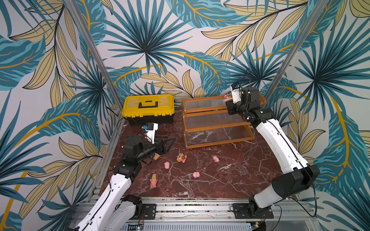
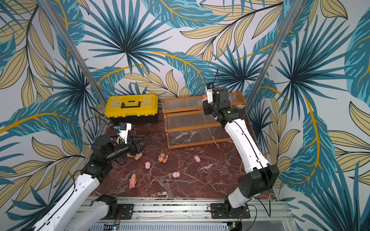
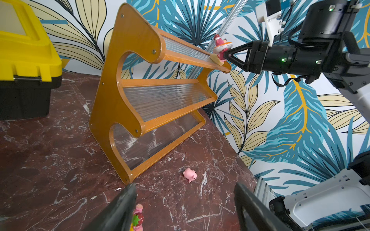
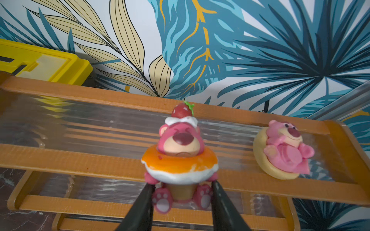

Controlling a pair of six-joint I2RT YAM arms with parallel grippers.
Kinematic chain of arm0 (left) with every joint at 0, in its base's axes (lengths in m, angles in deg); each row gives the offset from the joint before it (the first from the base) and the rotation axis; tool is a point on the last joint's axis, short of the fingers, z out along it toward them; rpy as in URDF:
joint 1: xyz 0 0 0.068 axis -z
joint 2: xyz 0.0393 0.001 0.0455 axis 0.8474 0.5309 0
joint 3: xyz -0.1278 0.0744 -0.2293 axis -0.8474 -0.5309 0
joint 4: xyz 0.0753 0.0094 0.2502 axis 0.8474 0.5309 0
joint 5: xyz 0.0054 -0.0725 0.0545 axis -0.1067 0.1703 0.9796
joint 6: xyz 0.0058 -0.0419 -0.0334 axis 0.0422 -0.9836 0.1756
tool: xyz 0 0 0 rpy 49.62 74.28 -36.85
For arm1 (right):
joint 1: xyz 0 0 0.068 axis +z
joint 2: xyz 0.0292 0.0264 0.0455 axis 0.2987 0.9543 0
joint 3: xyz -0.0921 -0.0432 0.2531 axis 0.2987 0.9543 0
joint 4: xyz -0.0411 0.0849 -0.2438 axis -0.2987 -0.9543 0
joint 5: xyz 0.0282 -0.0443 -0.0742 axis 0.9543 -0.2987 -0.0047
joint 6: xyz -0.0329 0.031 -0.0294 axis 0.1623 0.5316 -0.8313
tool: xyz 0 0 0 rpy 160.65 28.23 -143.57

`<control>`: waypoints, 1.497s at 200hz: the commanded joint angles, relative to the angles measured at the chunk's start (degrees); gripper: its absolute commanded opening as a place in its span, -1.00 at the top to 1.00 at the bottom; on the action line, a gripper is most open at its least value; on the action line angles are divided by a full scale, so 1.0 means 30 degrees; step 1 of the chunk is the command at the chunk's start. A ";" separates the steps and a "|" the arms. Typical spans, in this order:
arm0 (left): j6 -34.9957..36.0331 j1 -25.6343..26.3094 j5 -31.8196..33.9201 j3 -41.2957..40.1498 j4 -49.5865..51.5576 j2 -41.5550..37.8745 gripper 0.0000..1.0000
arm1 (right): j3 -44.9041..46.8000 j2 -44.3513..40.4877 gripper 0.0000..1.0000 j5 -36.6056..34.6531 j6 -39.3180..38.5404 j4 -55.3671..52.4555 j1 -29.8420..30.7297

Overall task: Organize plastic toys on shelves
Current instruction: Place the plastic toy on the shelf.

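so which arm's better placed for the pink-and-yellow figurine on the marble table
Left, likely: the left gripper hangs open near that figurine; the right gripper is up at the wooden rack's top tier, shut on a pink bear.

**Desk and shelves: what sits where**

The red-brown marbled desk (image 1: 230, 180) carries a yellow-and-black toolbox (image 1: 148, 109) at its far left corner. Beside it, along the far edge, stand the stepped wooden shelves (image 1: 216, 128).

Loose toys lie mid-desk:
- a left piglet (image 1: 166, 165), a middle piglet (image 1: 196, 175) and a right piglet (image 1: 215, 159)
- a pink-and-yellow character (image 1: 181, 158)
- a cone figure (image 1: 153, 181) nearer the front edge
- a second cone figure (image 1: 156, 156) toward the left edge (only partly in view)

On the shelves' top tier, near its right end, lies a pink bear in a pale yellow ring (image 4: 284, 152).
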 commanded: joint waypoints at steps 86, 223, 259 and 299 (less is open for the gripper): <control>-0.0128 -0.0120 0.0393 -0.0597 -0.0138 -0.0439 -0.62 | -0.2682 0.2201 0.14 -0.0254 0.0607 -0.2959 -0.0462; -0.0046 -0.0130 0.0408 -0.0355 -0.0020 -0.0457 -0.63 | -0.4030 0.2276 -0.52 0.0514 0.0739 -0.3815 -0.0491; -0.0206 -0.0135 0.0631 -0.0412 -0.0424 -0.0569 -0.63 | -0.3186 0.0097 -0.78 0.1584 0.1435 -0.3636 -0.0463; -0.2219 -0.0157 0.1625 -0.1149 -0.2395 -0.0864 -0.62 | 0.3424 -0.6170 -0.78 0.5799 0.4468 0.1593 -0.0484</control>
